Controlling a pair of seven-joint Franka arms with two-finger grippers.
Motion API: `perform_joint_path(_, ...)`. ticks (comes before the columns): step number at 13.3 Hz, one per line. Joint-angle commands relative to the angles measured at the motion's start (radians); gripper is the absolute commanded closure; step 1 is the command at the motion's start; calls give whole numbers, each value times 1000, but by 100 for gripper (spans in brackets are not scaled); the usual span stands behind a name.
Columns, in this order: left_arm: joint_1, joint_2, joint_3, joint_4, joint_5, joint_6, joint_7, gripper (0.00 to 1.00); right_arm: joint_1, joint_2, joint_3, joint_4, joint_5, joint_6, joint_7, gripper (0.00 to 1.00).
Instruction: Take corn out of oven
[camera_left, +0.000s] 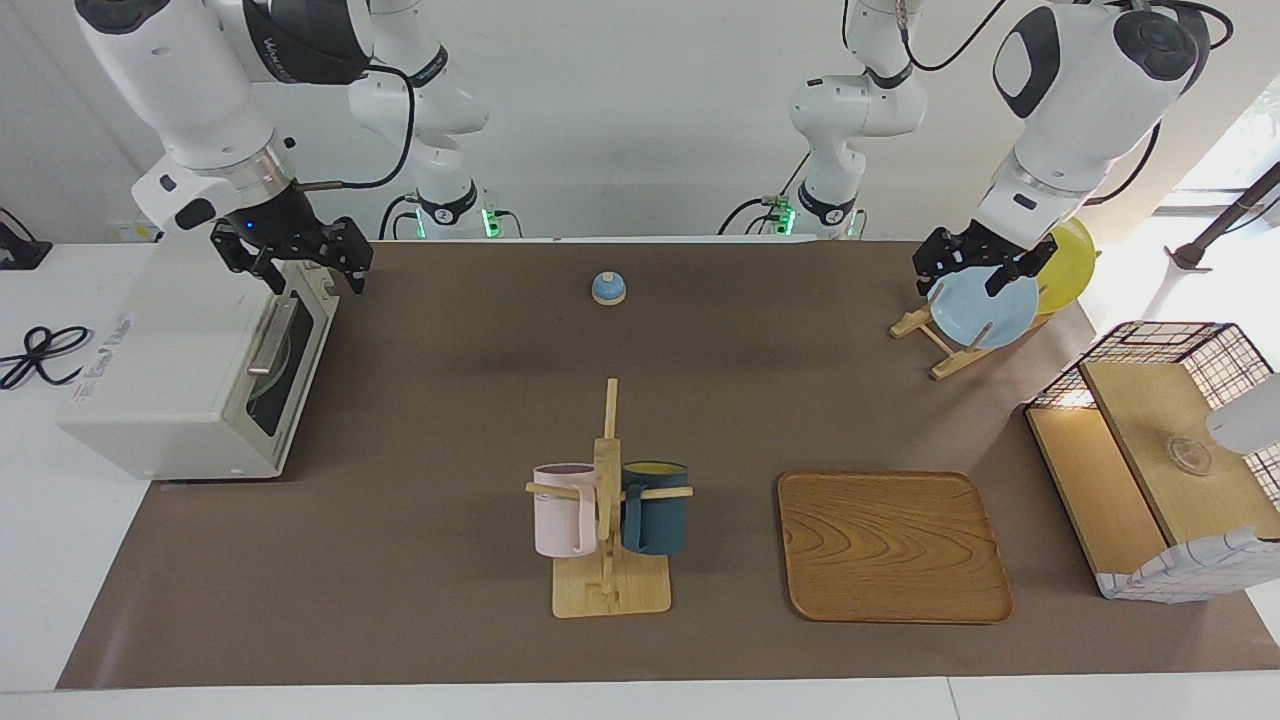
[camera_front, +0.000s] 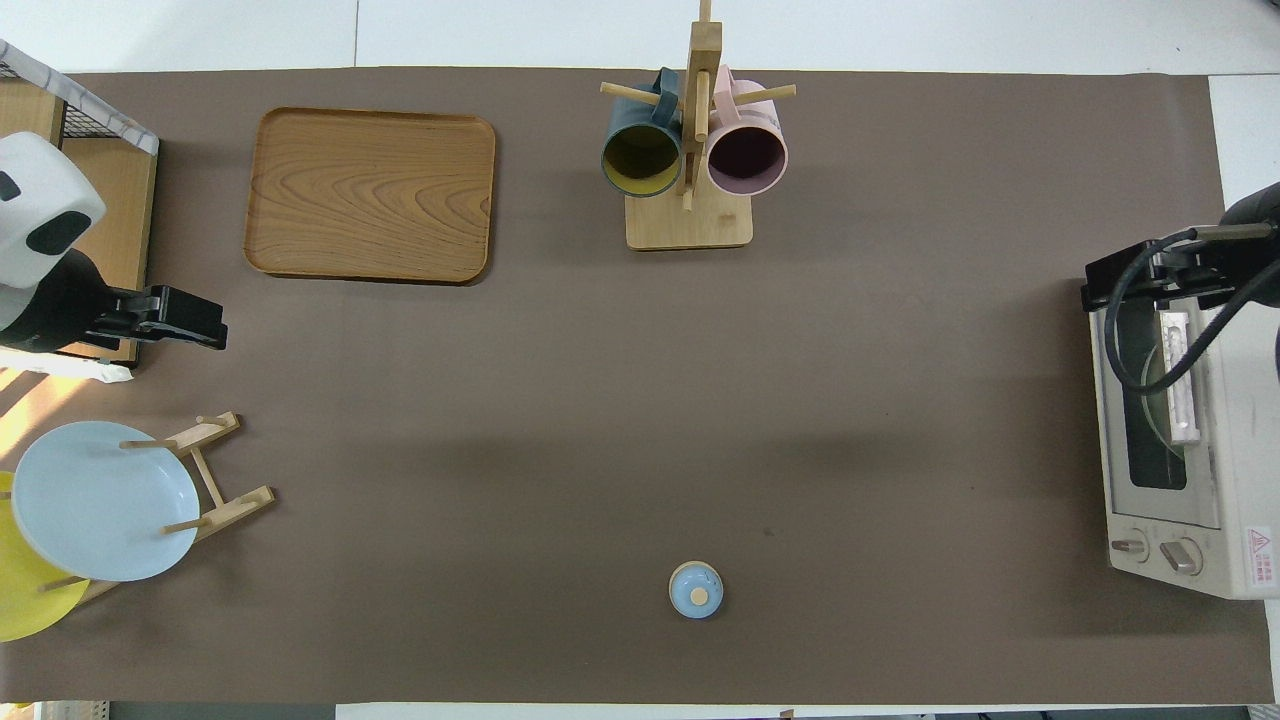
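Note:
The cream-white oven (camera_left: 170, 370) stands at the right arm's end of the table, and it also shows in the overhead view (camera_front: 1240, 450). Its dark glass door is shut, with the silver bar handle (camera_left: 270, 335) across it. The corn is hidden; no yellow cob shows in either view. My right gripper (camera_left: 295, 270) hangs open and empty just above the door's top edge, over the handle end farther from the robots (camera_front: 1150, 285). My left gripper (camera_left: 965, 275) is open and empty, raised near the plate rack at the left arm's end (camera_front: 180, 325).
A wooden rack (camera_left: 950, 350) holds a light blue plate (camera_left: 985, 305) and a yellow plate (camera_left: 1070, 265). A wire-and-wood basket (camera_left: 1150, 440) stands beside it. A wooden tray (camera_left: 890, 545), a mug tree (camera_left: 608, 520) with two mugs, and a small blue lidded knob (camera_left: 608, 288) stand mid-table.

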Motion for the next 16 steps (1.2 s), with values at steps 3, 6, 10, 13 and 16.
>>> perform_joint_path(3,9,-24,-7,-22,18,3,-1,0,-1,9,7,12,-5,9,3,0)
perform_joint_path(6,9,-24,-7,-22,18,3,-1,0,-7,-4,7,-22,-5,12,-5,0)
perform_joint_path(10,9,-23,-7,-22,18,3,-1,0,-31,-43,4,-120,-7,82,-100,100)
perform_joint_path(13,7,-24,-7,-22,18,3,-1,0,-93,-109,0,-278,-10,200,-137,100)
perform_joint_path(16,9,-23,-7,-22,18,3,-1,0,-128,-123,0,-350,-51,260,-134,100)
